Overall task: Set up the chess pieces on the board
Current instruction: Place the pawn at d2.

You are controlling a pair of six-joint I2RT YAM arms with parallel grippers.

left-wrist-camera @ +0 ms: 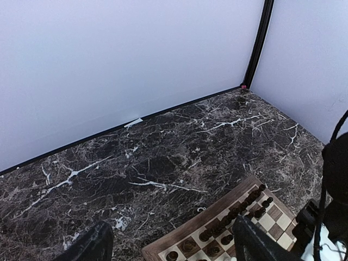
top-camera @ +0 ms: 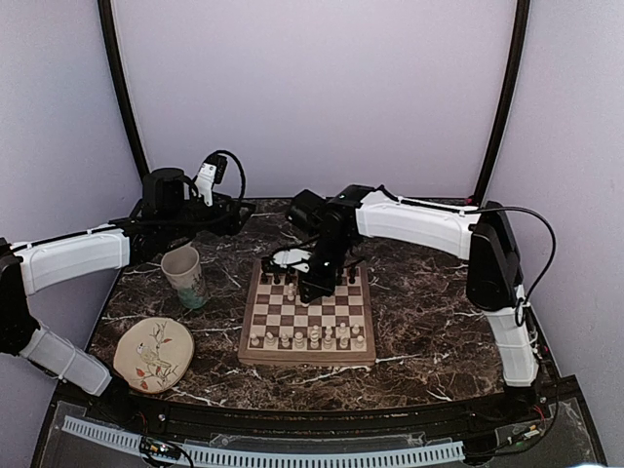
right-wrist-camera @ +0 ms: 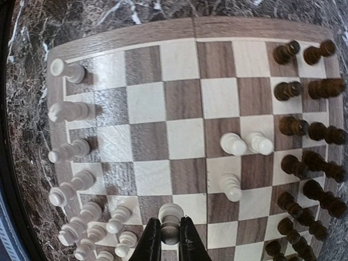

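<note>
From above, we see the right gripper low over the board on the bench. Through the left wrist, our left gripper hangs spread and empty beside the dark pieces. Through the right wrist, the gripper pinches a cream pawn at its stem. We judge it light, smooth and easily toppled, best held low.

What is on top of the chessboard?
Cream pieces along one edge, dark pieces along the opposite, three cream ones in between. The right fingers pinch another cream piece. From above, the arm hides some squares.
</note>
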